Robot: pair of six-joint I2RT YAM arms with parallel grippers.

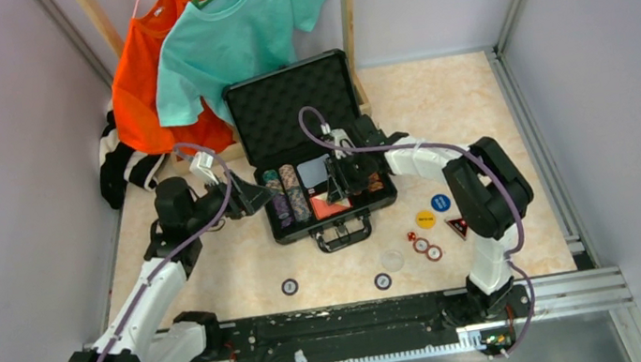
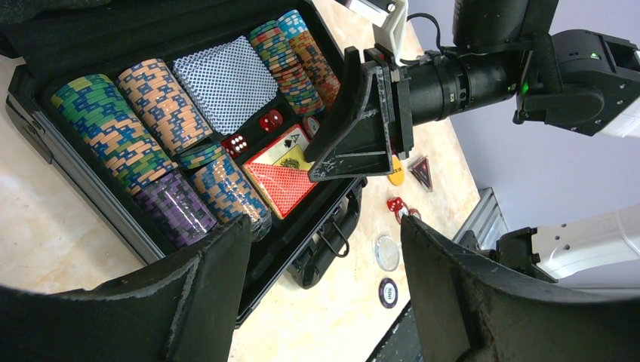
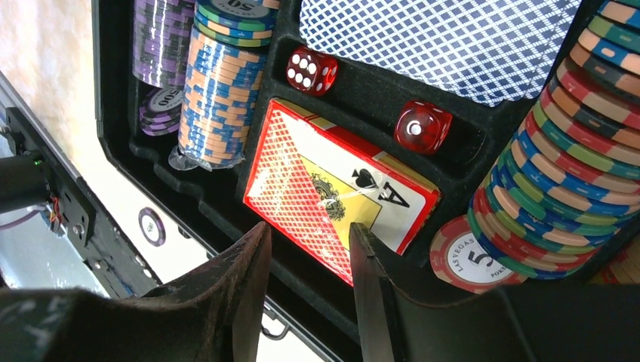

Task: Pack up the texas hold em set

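Note:
The black briefcase point(image 1: 278, 229) lies open at mid table, its foam lid point(image 1: 291, 100) up. Rows of multicoloured chips point(image 2: 113, 136), a blue-backed deck point(image 2: 226, 83) and two red dice point(image 3: 423, 127) sit in it. The red-orange card box point(image 3: 332, 188) lies askew over its slot. My right gripper point(image 3: 309, 241) is open and empty, its tips just above the box's near edge; it also shows in the top view point(image 1: 337, 193). My left gripper point(image 2: 324, 256) is wide open and empty at the case's left side.
Loose on the table right of the case: a blue button point(image 1: 440, 203), a yellow button point(image 1: 425, 219), a red triangle point(image 1: 457, 227), red chips point(image 1: 434, 252), a clear disc point(image 1: 391, 259). Two dark chips point(image 1: 289, 287) lie in front. Shirts point(image 1: 230, 33) hang behind.

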